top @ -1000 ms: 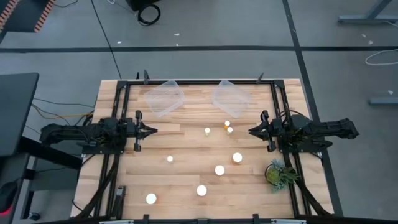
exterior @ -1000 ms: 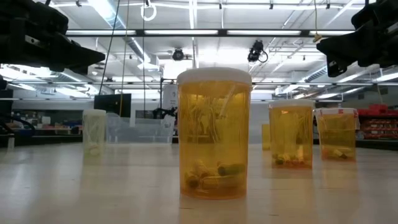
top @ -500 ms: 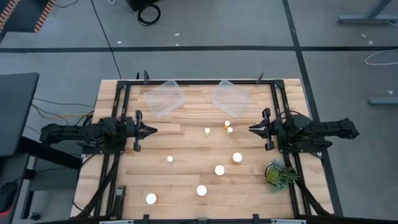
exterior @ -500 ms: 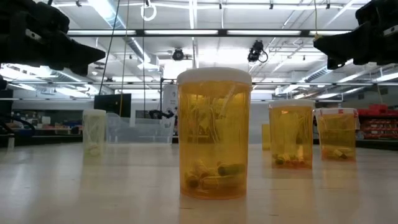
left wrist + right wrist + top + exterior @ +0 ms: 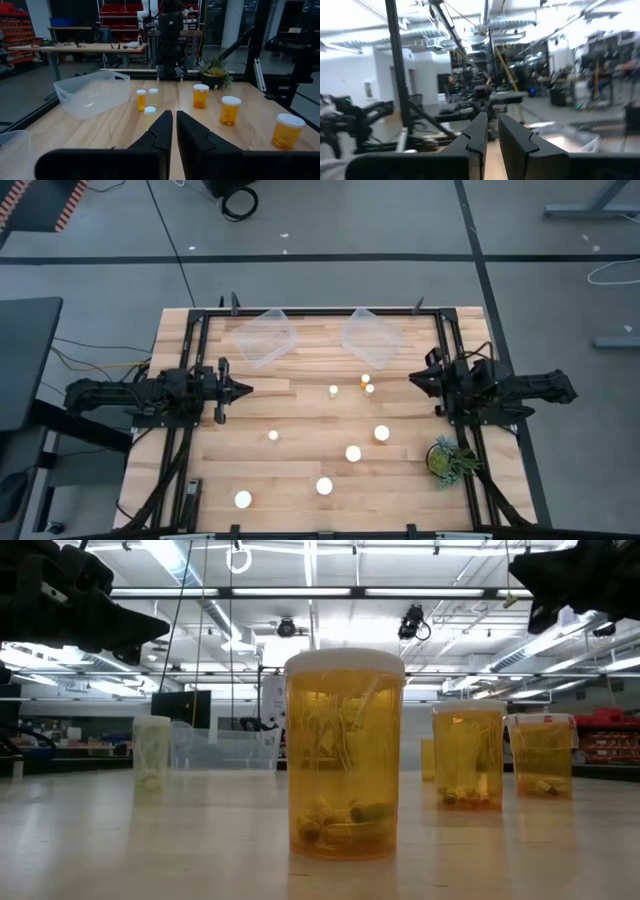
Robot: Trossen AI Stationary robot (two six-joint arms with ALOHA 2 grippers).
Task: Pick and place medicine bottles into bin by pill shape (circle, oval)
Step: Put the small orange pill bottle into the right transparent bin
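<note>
eight white-capped medicine bottles [image 5: 353,452], no readable label text

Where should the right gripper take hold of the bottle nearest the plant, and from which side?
Grip the bottle just under its white cap, coming straight down from above. It stands upright and round, with bare table around it, so the fingers can probably close across the body from any side. The right gripper is above the table, fingers nearly together.

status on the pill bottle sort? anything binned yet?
Nothing binned: both clear bins look empty. All eight bottles stand on the table. Neither holds anything: left gripper hangs over the left side, fingers nearly closed; right gripper is raised at the right. All eight placements remain.
</note>
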